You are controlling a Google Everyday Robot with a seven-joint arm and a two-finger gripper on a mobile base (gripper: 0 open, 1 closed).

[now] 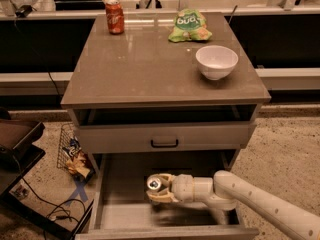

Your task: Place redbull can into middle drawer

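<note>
The redbull can, slim and silver with a pull-tab top, lies on its side inside the open middle drawer. This is the wide grey drawer box pulled out below the drawer front with a black handle. My gripper reaches in from the right on a white arm and is opening at the can, its fingers around the can's body. The can is low over the drawer floor; I cannot tell whether it touches.
On the cabinet top stand a red-orange soda can at the back left, a green chip bag and a white bowl. A wire basket with snack packets and cables lie on the floor left of the drawer.
</note>
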